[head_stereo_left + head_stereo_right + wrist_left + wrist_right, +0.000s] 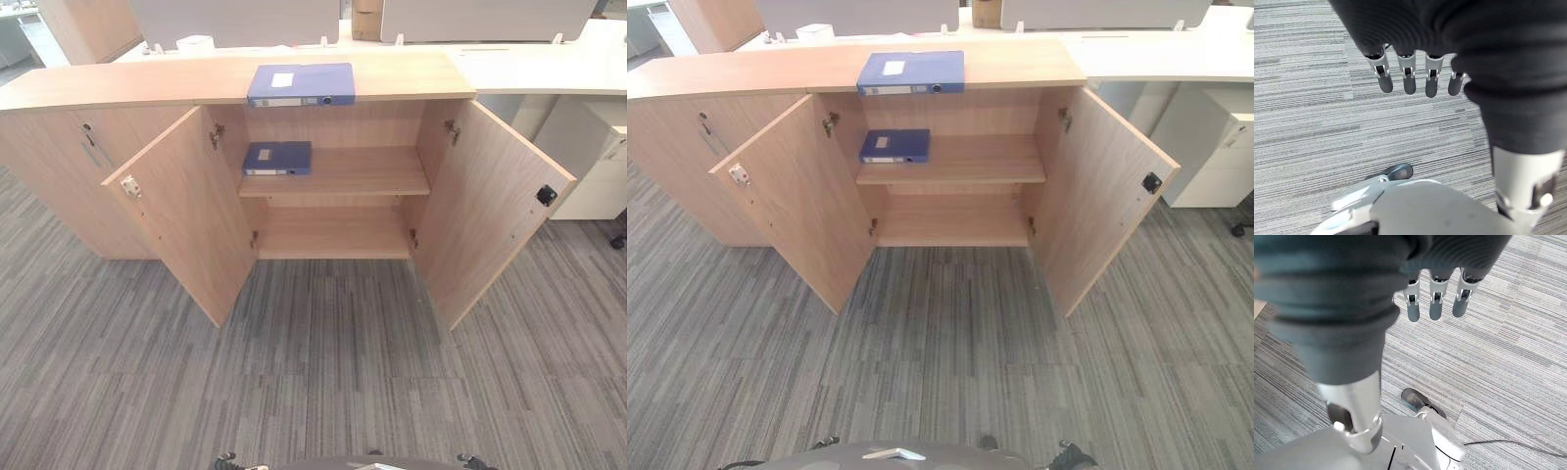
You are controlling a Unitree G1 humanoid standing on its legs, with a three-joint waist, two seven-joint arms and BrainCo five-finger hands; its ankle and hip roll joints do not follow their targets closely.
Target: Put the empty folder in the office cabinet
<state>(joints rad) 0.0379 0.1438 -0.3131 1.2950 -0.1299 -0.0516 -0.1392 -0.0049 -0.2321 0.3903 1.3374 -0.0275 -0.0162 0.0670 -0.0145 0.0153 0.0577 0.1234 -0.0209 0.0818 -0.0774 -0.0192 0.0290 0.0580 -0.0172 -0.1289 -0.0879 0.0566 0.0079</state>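
A blue folder (301,84) lies flat on top of the low wooden cabinet (118,83). A second, darker blue folder (277,158) lies on the left end of the upper shelf (367,171) inside. Both cabinet doors stand wide open: the left door (186,211) and the right door (490,201). My left hand (1409,73) hangs above the carpet with straight fingers and holds nothing. My right hand (1435,296) hangs the same way, relaxed and empty, far from the cabinet.
Grey striped carpet (323,362) stretches between me and the cabinet. The lower shelf (333,240) is bare. White desks (549,64) and a white drawer unit (602,157) stand at the right. A closed cabinet section (69,166) is at the left.
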